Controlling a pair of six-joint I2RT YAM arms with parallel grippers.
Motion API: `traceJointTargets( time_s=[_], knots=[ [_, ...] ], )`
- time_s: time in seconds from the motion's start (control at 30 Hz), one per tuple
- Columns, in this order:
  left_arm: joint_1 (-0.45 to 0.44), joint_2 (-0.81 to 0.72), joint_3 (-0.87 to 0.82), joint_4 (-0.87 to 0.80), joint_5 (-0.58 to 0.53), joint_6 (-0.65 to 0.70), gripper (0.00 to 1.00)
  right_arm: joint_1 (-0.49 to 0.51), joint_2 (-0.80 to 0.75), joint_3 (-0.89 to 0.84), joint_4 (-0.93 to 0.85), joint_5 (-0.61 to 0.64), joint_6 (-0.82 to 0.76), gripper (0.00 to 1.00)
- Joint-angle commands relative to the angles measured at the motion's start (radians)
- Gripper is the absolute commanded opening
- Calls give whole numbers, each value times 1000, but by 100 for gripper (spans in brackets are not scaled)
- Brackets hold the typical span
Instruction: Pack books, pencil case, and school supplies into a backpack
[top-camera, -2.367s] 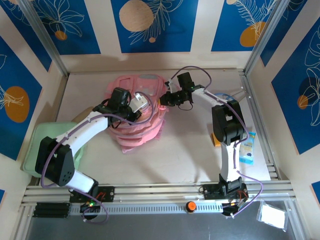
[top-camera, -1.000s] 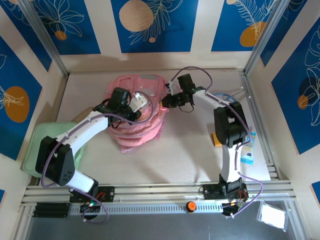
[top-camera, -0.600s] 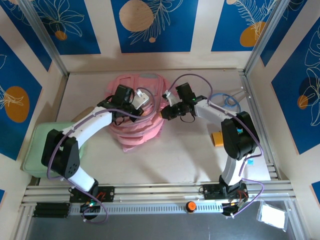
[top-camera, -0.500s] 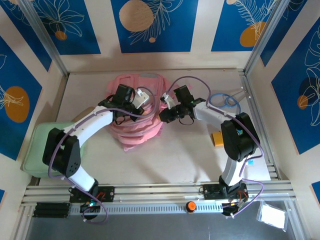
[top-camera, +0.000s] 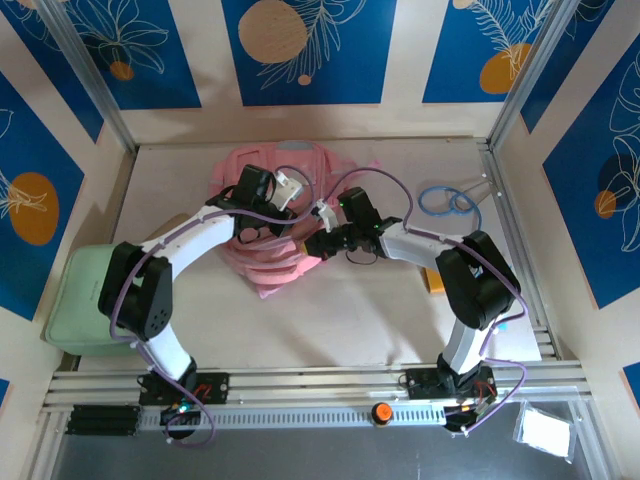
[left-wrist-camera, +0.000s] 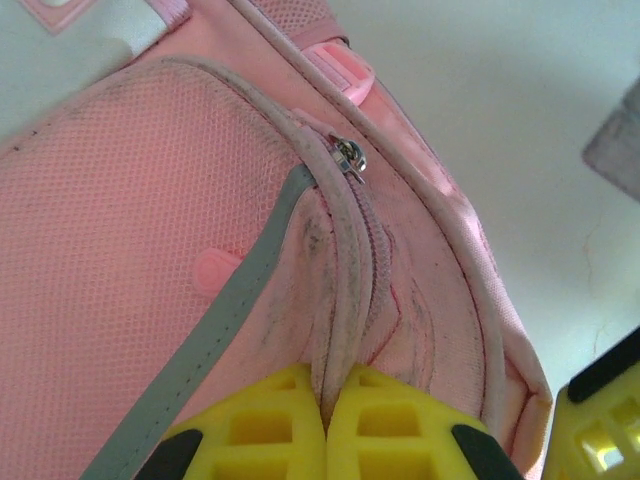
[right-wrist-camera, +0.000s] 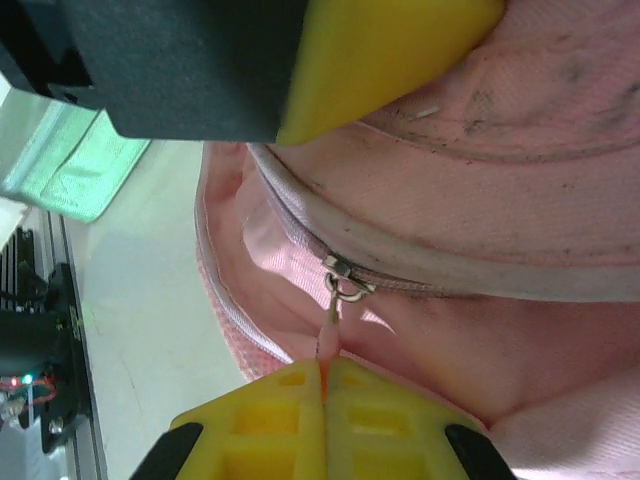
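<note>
The right gripper (right-wrist-camera: 325, 372) is clenched on the pink zipper pull (right-wrist-camera: 329, 332) at the right edge of the backpack (top-camera: 285, 268), which lies on the worktop (top-camera: 380, 320). The left gripper (left-wrist-camera: 326, 385) pinches the backpack's piping (left-wrist-camera: 345, 300) beside the zipper (left-wrist-camera: 349, 157). The thin pull may slip out if tugged crookedly.

The right gripper (top-camera: 320, 243), pinching the zipper pull (right-wrist-camera: 327, 335), has moved left and nearer along the backpack (top-camera: 280, 272), while the left gripper (top-camera: 268, 188) has shifted a little toward the back.

Backpack (top-camera: 278, 270) centre; tray (top-camera: 72, 300) left of it; cable loop (top-camera: 447, 200) right.
</note>
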Motion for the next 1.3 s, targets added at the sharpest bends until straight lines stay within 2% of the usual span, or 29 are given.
traceJointTargets(
  time_s=[0.0, 0.13, 0.17, 0.2, 0.3, 0.43, 0.57, 0.77, 0.87, 0.93, 1.03, 1.1, 1.2, 1.27],
  knots=[
    [22, 2, 32, 145, 20, -53, 0, -14, -84, -63, 70, -38, 104, 0],
    [25, -32, -7, 164, 19, -37, 0, -119, -203, -176, 183, -17, 255, 20],
    [25, -41, -19, 171, 22, -34, 0, -135, -232, -190, 182, 6, 278, 27],
    [25, -49, -30, 177, 26, -34, 0, -152, -251, -194, 165, 30, 300, 34],
    [25, -64, -48, 187, 42, -43, 0, -199, -249, -127, 38, 53, 430, 46],
    [24, -82, -56, 195, 53, -63, 0, -227, -180, -15, -27, -47, 661, 55],
    [24, -98, -71, 208, 55, -80, 0, -205, -89, 82, -89, -42, 787, 59],
    [24, -112, -89, 209, 53, -96, 0, -174, 51, 212, -111, -57, 836, 59],
    [24, -120, -89, 189, 47, -102, 2, -159, 104, 273, -99, -100, 809, 50],
    [24, -136, -92, 175, 22, -112, 9, -154, 133, 304, -90, -136, 804, 42],
    [25, -175, -110, 154, -23, -150, 25, -146, 158, 329, -82, -162, 793, 26],
    [25, -207, -118, 115, -84, -216, 40, -142, 155, 332, -71, -170, 783, 18],
    [5, -268, -103, -6, -225, -391, 41, -133, 145, 335, -53, -180, 751, 14],
    [-40, -302, -93, -88, -268, -460, 41, -123, 141, 340, -49, -187, 732, 14]
  ],
)
